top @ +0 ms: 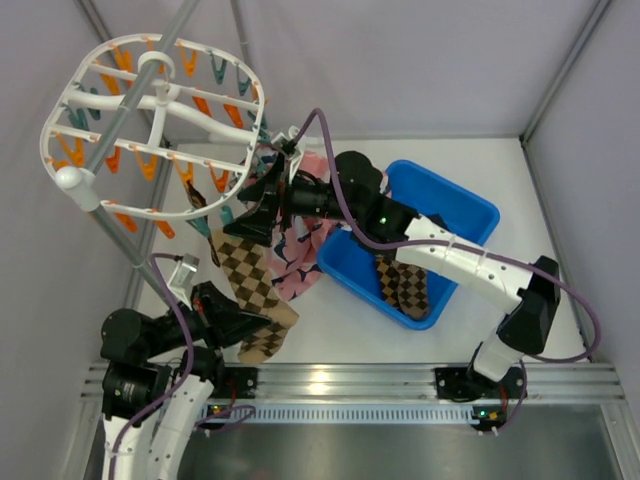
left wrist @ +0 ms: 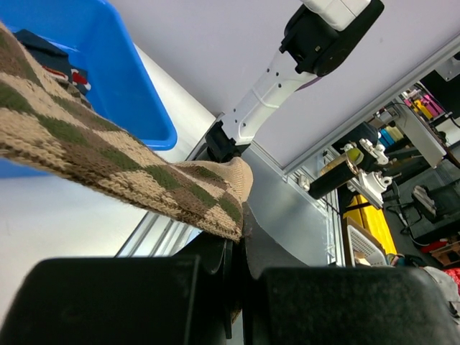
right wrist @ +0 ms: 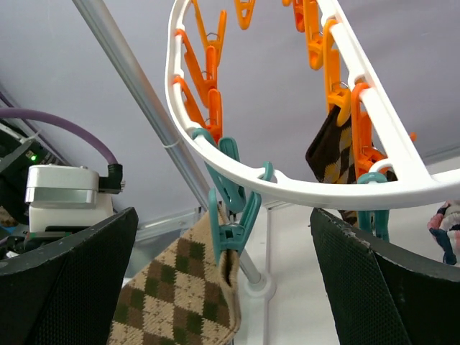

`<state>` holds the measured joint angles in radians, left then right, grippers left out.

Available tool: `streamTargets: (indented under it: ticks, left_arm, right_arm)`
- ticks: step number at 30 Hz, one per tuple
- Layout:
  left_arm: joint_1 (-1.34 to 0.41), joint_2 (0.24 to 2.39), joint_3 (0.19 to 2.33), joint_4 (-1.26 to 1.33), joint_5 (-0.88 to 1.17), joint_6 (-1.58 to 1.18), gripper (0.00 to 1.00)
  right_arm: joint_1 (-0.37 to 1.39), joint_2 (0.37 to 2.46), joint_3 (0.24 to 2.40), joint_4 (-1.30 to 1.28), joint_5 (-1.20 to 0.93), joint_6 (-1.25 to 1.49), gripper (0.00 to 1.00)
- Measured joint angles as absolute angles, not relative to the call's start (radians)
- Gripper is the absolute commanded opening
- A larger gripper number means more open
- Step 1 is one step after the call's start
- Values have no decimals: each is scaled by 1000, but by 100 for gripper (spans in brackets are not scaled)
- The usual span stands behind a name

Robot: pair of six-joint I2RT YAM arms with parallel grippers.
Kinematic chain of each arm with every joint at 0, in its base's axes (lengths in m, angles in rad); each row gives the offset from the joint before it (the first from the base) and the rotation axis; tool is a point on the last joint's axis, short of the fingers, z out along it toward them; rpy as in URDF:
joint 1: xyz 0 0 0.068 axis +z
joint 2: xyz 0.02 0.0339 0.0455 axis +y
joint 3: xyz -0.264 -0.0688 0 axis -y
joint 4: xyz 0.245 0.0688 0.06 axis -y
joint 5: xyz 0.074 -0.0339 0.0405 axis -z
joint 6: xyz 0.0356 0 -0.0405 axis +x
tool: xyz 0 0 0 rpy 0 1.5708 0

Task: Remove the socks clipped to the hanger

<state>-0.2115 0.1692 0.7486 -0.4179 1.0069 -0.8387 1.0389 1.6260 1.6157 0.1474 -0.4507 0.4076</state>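
left gripper [left wrist: 241, 287] fills bottom of left wrist view, clamped tight near heel of brown-and-tan checkered sock [left wrist: 108, 165], knit stretching off to upper left. sock's top end pinched in teal clip [right wrist: 231, 219] under white hanger [right wrist: 302, 188] rim, mid-frame in right wrist view. right gripper [right wrist: 230, 287] spread wide, clip sits between its 2 jaws, touching neither. another brown checkered sock [top: 300, 250] hangs just beside.
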Motion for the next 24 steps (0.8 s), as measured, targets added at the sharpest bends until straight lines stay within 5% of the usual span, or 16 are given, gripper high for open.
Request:
streamTargets:
  ticks: [10, 16, 19, 22, 24]
  left_arm:
    - [-212, 161, 757, -419, 1014, -844, 0]
    - [-212, 161, 775, -419, 1017, -847, 0]
    - [-212, 161, 775, -419, 1017, -848, 0]
    - [-212, 161, 775, -419, 1016, -849, 0]
    - [-212, 161, 775, -419, 1018, -852, 0]
  right_arm:
    - [1045, 1700, 1638, 193, -445, 416, 95]
    - [1054, 1706, 1636, 235, -427, 432, 84]
    - [1058, 1706, 1629, 277, -412, 442, 67]
    - [1065, 1706, 1626, 303, -406, 450, 10]
    - [1072, 1707, 1626, 307, -392, 463, 0]
